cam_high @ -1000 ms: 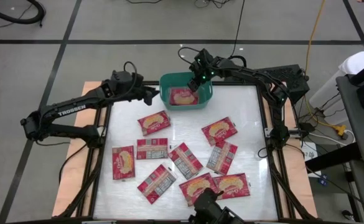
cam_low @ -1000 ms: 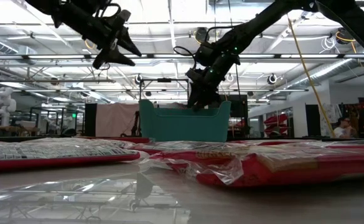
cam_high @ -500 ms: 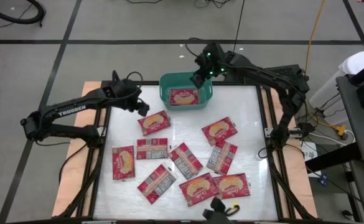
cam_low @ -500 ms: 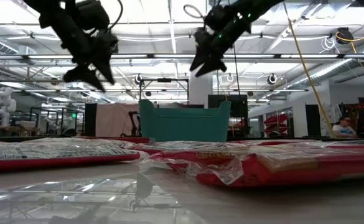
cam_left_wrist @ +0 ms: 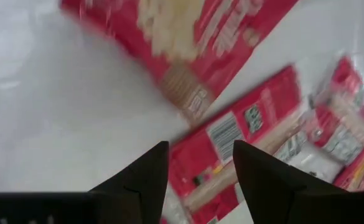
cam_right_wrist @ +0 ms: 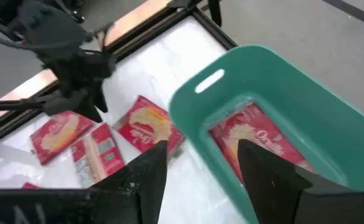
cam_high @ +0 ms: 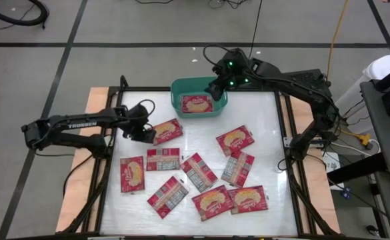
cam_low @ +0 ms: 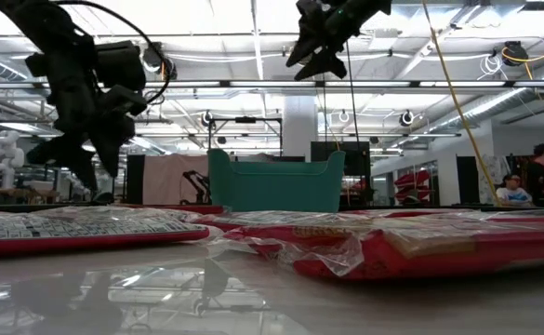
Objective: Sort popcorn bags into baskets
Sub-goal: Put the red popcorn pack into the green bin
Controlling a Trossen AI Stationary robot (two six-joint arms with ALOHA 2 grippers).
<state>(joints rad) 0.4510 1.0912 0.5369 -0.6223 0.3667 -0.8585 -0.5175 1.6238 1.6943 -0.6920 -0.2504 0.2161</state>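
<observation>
Here the left gripper point(cam_high: 148, 132), jaws parted and empty, hangs beside a popcorn bag point(cam_high: 166, 131) at nine o'clock — positioned to grasp; right gripper point(cam_high: 216, 89), open, empty, above the basket point(cam_high: 179, 87) — one bag inside.

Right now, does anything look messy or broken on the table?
Nothing looks broken or spilled. The popcorn bags lie scattered at different angles on the table, some picture-up, some label-up, waiting for sorting. One bag already lies flat inside the teal basket.

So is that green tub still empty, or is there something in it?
Not empty. One red popcorn bag lies flat inside the green tub, picture side up; the right wrist view shows it too.
</observation>
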